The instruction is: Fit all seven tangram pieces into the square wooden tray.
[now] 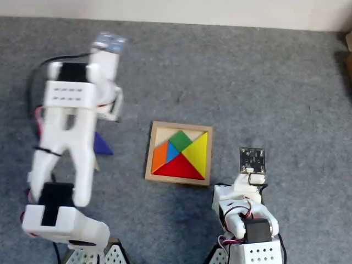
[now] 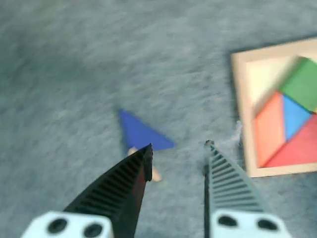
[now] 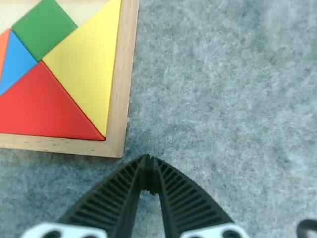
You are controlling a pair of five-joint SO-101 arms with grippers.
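Note:
The square wooden tray (image 1: 149, 155) lies mid-table and holds red, yellow, green, orange and light blue pieces; its far strip is bare wood. A dark blue triangle (image 2: 140, 131) lies on the carpet left of the tray, also the dark blue triangle (image 1: 102, 144) in the high view, with a small pale wooden piece (image 2: 154, 174) touching it. My left gripper (image 2: 178, 148) hangs open just above and beside the triangle, holding nothing. My right gripper (image 3: 149, 163) is shut and empty, near the tray's (image 3: 122, 119) front right corner.
Grey carpet covers the table. The left arm (image 1: 71, 126) stands over the area left of the tray. The right arm's base (image 1: 245, 220) sits at the front right. Open carpet lies behind and to the right of the tray.

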